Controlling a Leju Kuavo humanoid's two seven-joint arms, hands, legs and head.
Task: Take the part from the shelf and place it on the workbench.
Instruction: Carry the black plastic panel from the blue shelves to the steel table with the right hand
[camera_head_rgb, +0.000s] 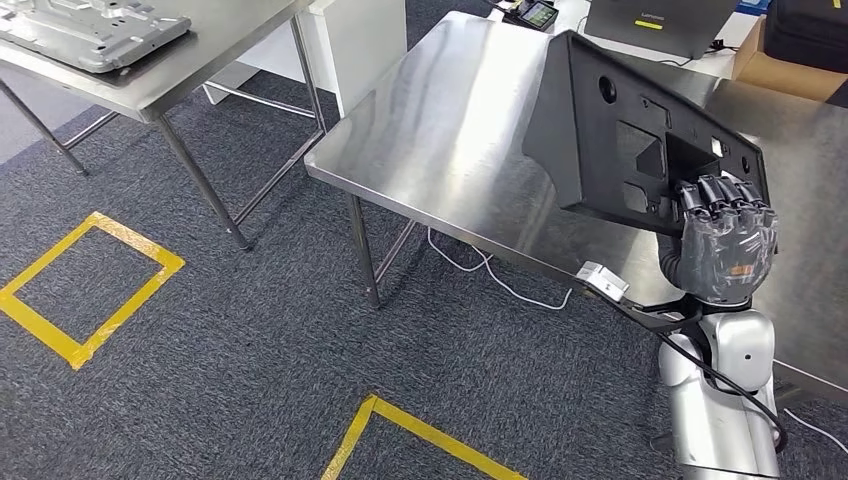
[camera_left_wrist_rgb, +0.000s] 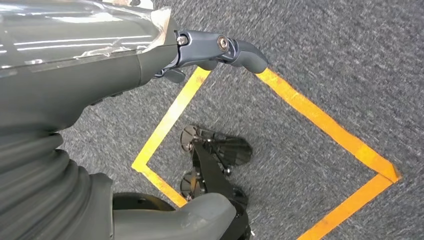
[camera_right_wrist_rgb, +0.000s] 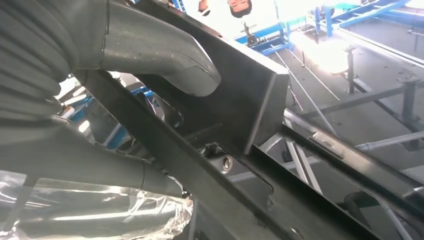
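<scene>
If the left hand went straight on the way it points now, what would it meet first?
Probably the carpet floor, near the yellow tape square. The left hand hangs pointing down, with nothing visible between; depth is unclear.

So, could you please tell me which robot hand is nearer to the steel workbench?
Right. The right robot hand holds the black part above the workbench; the left robot hand hangs over the carpet.

The large black moulded plastic panel (camera_head_rgb: 640, 135) hides the steel tabletop (camera_head_rgb: 450, 140) behind it, and the dark right hand (camera_head_rgb: 722, 235) covers the panel's lower corner. Behind the panel, a grey laptop (camera_head_rgb: 655, 20) and a cardboard box (camera_head_rgb: 790, 65) run off the picture's edge. In the right wrist view the panel (camera_right_wrist_rgb: 240, 100) hides the dark fingers, beyond the thick grey thumb (camera_right_wrist_rgb: 160, 55).
</scene>
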